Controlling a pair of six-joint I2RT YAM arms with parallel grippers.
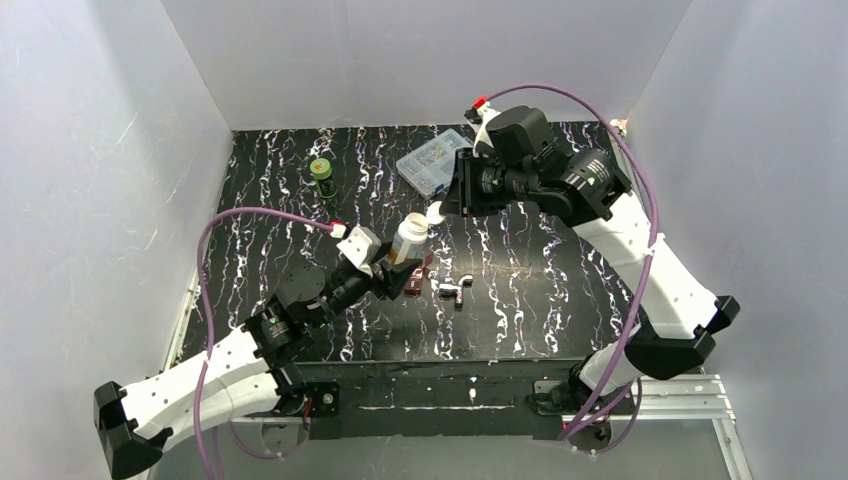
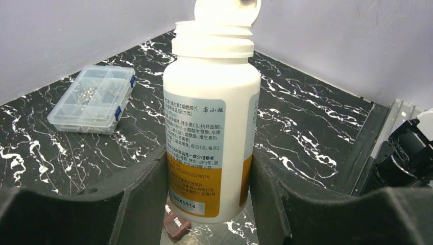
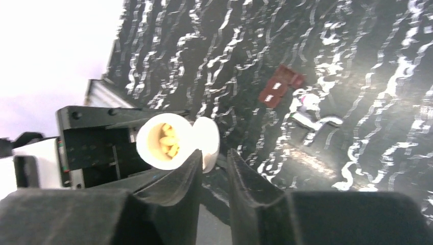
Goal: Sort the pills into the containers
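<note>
The left end effector (image 2: 208, 158) clamps a white pill bottle (image 2: 209, 76). The right end effector (image 3: 213, 153), nearly closed, is at the bottle's opened flip lid (image 3: 207, 138). Yellow pills (image 3: 168, 143) lie inside. The red-brown case (image 3: 280, 88) rests on the counter (image 1: 550, 300) just beside the bottle; its contents are unreadable.

The bottle (image 2: 209, 127) hides all but a corner of the red-brown case (image 2: 176, 225) in the left wrist view, its flip lid (image 2: 227, 10) cut by the top edge. The case's marks blur from the right wrist; contents of the clear box (image 2: 92, 99) are too small to tell
</note>
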